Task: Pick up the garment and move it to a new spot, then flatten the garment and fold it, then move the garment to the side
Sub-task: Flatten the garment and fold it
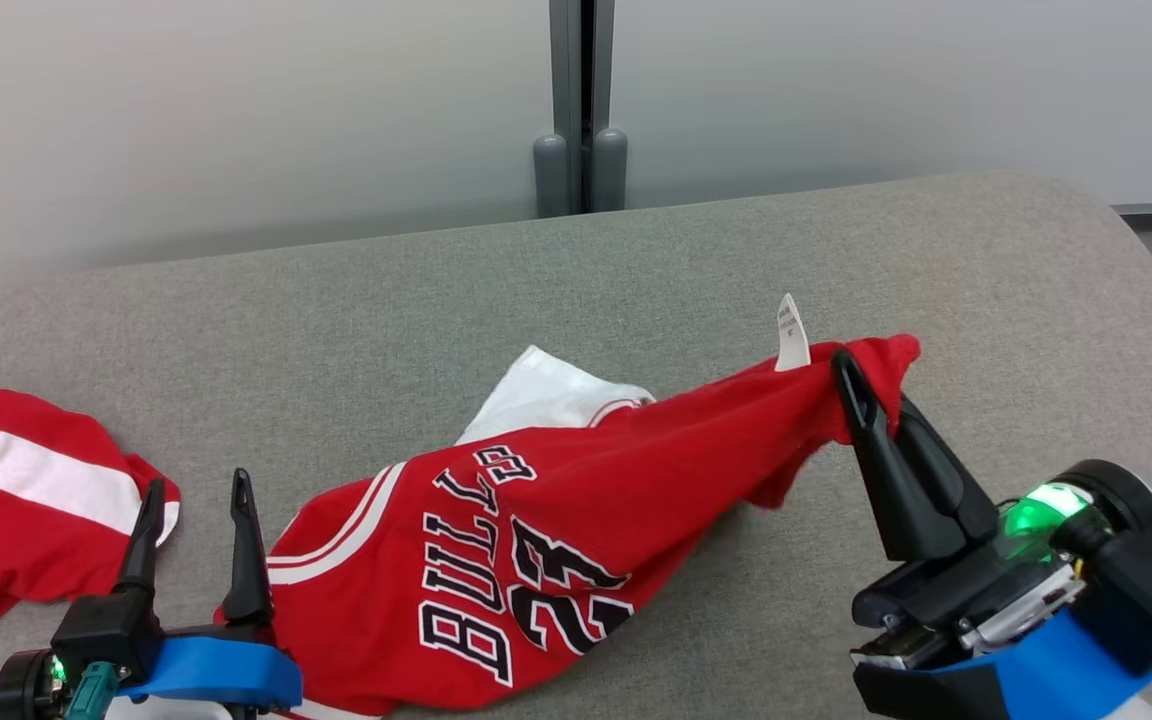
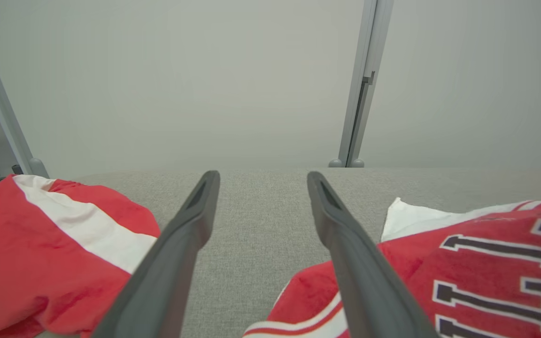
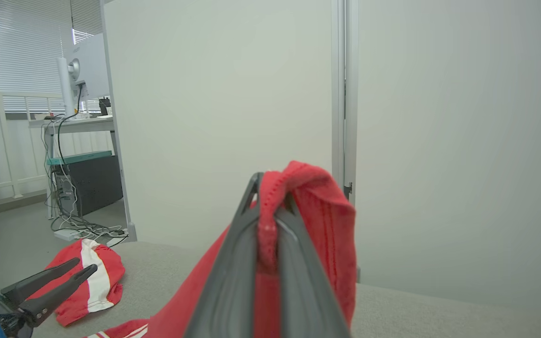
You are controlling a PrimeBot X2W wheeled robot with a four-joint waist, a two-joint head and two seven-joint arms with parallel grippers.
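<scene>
Right tool, at the right of the head view, is pressed together on a bunched edge of the red basketball jersey with white trim and dark lettering, just beside its small white label. That edge is lifted, while the rest of the jersey lies crumpled across the middle of the grey fabric-covered bench. Left tool, at the lower left, is spread wide and holds nothing, with one finger just beside the jersey's striped edge.

The pinch takes only a narrow fold, so the cloth could likely slip free if it is pulled hard against the woven surface. The left tool sits between the jersey and a second red garment with a white stripe, and a careless reach could catch the wrong one.

The bench top is matt, with a rounded far-right corner. Behind it stand a pale partition wall and a grey metal post. In the upper left of the right wrist view there is a monitor on a desk above loose cables.
</scene>
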